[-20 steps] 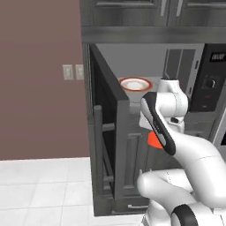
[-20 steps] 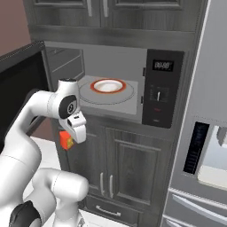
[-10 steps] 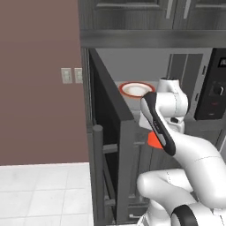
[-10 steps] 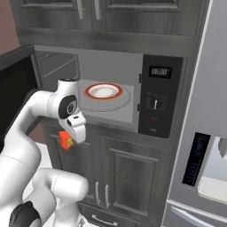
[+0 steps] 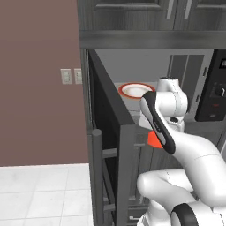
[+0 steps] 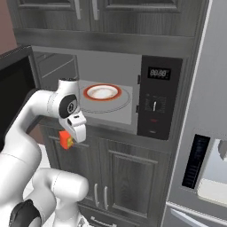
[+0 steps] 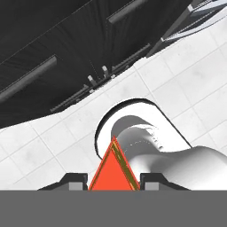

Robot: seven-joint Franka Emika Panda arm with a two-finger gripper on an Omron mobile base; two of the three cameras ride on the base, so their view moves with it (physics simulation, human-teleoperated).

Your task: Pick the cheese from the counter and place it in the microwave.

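Cheese wedge held in front of the open microwave.

The end effector (image 6: 71, 138) is clenched on the red-orange cheese (image 6: 66, 139), holding it below the level of the microwave (image 6: 116, 95) cavity and in front of the dark cabinet doors (image 6: 119, 177) under it. The microwave door (image 5: 110, 145) stands swung wide open. Inside the light grey cavity sits a white plate with a red rim (image 6: 102, 92). In the hand view the cheese (image 7: 114, 170) points toward the white tiled floor (image 7: 190, 75).

so I count one cheese (image 7: 113, 170) wedge, one microwave (image 6: 153, 102) with its door open, one red-rimmed plate (image 6: 102, 92), two wall switches (image 5: 71, 76).
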